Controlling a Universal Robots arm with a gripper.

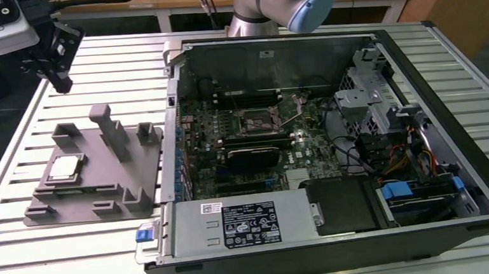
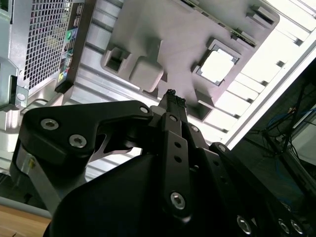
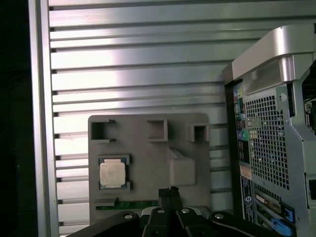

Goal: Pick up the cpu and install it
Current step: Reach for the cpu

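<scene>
The cpu is a small silvery square chip lying flat in a recess of the grey fixture, on the exterior view's left. It also shows in the first wrist view as the cpu and, washed out bright, in the second wrist view as the cpu. My gripper hangs high above the table, over the fixture and apart from the chip. In both wrist views the gripper has its black fingertips pressed together with nothing between them. The motherboard socket lies inside the open computer case.
The open computer case fills the exterior view's middle and right, with cables, a drive cage and a power supply. A tall post rises from the fixture. The slatted metal table carries both.
</scene>
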